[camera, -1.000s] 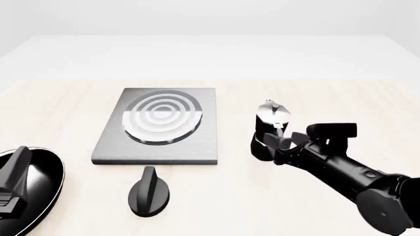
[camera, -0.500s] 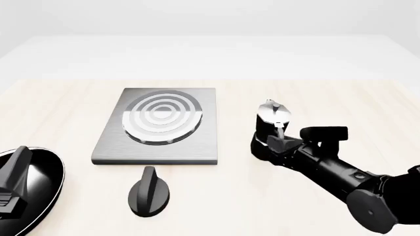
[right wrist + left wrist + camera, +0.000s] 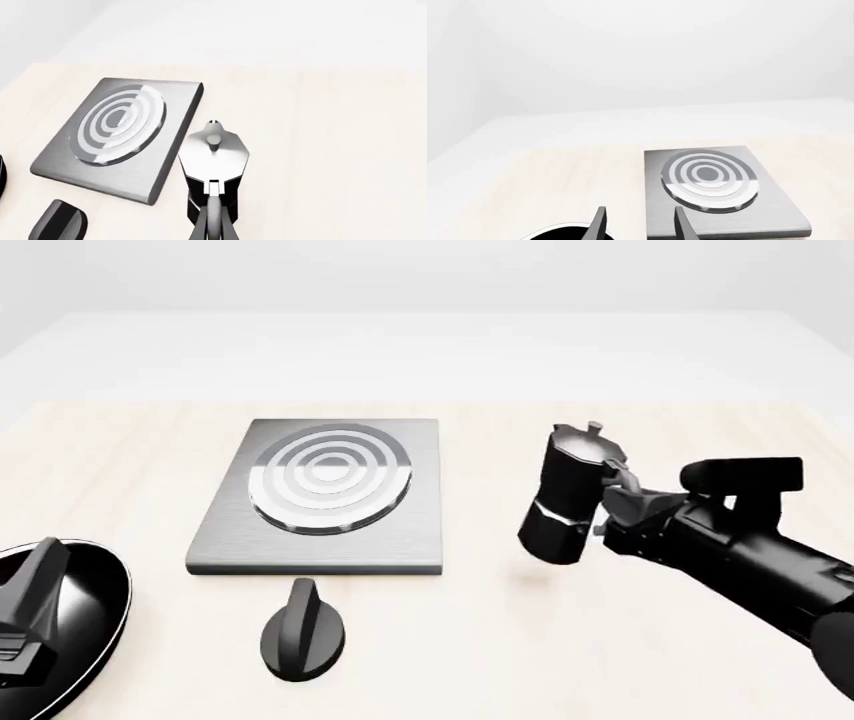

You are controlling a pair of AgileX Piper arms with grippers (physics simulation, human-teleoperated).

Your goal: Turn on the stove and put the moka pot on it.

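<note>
We see a pale wooden desk [image 3: 694, 430] from the arms' own side. Our right claw [image 3: 617, 498] is clenched on the handle of the moka pot [image 3: 571, 495], which hangs clear of the desk, tilted with its lid leaning toward the desk's right edge and its black base swung toward the stove [image 3: 327, 498]. A faint shadow sits on the wood beneath it.

The relation that matters for the coming move: the stove lies to the pot's left, well apart, about level with it in depth, with bare desk between them. The round burner [image 3: 330, 480] sits toward the far half of the grey plate. In the right wrist view, the pot [image 3: 215, 157] is just beside the plate's near right corner, its handle pointing back along the claw.

The black oval knob [image 3: 303, 630] stands apart from the plate, just off its near edge, its long axis running roughly from near to far. Our left claw [image 3: 639, 227] is released, its fingers spread, and hovers over a black frying pan [image 3: 74, 625] at the desk's near left corner. We judge the left arm to be the nearer one to the knob, and the right arm must carry the pot leftward and set it upright.
</note>
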